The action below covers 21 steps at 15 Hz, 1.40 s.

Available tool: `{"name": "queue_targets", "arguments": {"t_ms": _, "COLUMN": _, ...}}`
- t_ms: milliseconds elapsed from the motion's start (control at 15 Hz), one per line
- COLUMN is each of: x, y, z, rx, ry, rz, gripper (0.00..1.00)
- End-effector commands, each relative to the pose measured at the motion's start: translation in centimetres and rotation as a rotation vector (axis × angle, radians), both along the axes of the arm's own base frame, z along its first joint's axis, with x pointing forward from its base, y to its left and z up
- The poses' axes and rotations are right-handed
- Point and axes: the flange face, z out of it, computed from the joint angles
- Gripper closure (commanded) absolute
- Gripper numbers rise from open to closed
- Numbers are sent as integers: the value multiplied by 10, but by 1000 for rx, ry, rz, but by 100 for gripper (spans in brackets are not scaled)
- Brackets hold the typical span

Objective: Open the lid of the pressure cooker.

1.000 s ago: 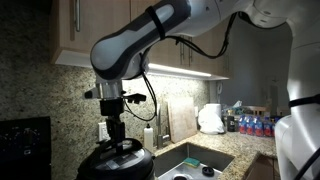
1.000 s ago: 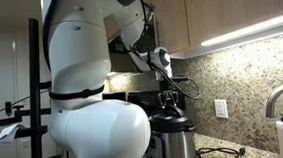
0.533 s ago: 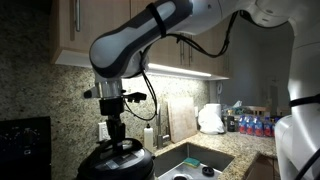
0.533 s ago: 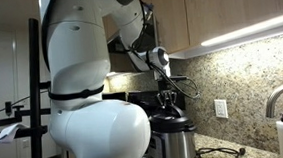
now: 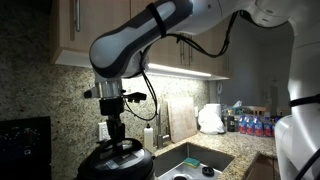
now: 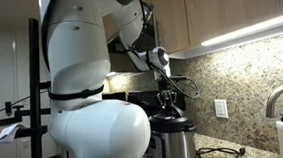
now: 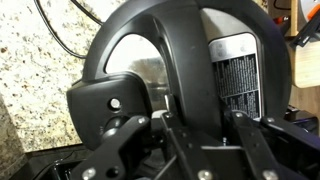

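Observation:
The pressure cooker stands on the counter in both exterior views (image 5: 108, 170) (image 6: 173, 145), black with a shiny steel body. The domed black lid (image 5: 120, 154) (image 6: 171, 123) sits on top of it. In the wrist view the lid (image 7: 128, 52) shows its grey-silver band, and its raised black top handle (image 7: 185, 60) arches across it. My gripper (image 5: 115, 133) (image 6: 168, 107) (image 7: 195, 140) points straight down over the lid's centre, with its fingers shut on either side of the handle. I cannot tell whether the lid is raised off the rim.
A black stove (image 5: 24, 146) stands beside the cooker. A sink (image 5: 196, 160) lies on its other side, with a soap dispenser (image 5: 149, 135), a white bag (image 5: 211, 118) and bottles (image 5: 254, 124) behind. A faucet (image 6: 273, 100) and the granite wall are close. Cabinets hang overhead.

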Motion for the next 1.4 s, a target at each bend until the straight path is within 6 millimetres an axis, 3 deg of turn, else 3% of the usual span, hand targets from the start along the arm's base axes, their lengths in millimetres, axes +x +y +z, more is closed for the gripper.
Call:
{"name": "queue_targets", "arguments": {"t_ms": 0, "x": 0, "y": 0, "z": 1, "rx": 0, "ry": 1, "rz": 0, "gripper": 61}}
{"name": "queue_targets", "arguments": {"t_ms": 67, "x": 0, "y": 0, "z": 1, "rx": 0, "ry": 1, "rz": 0, "gripper": 61}}
{"name": "queue_targets", "arguments": {"t_ms": 133, "x": 0, "y": 0, "z": 1, "rx": 0, "ry": 1, "rz": -1, "gripper": 86}}
{"name": "queue_targets", "arguments": {"t_ms": 667, "x": -4, "y": -8, "z": 6, "rx": -70, "ry": -8, "rz": 340, "gripper": 86}}
{"name": "queue_targets", "arguments": {"t_ms": 1333, "x": 15, "y": -21, "z": 8, "rx": -109, "ry": 4, "rz": 750, "gripper": 86}}
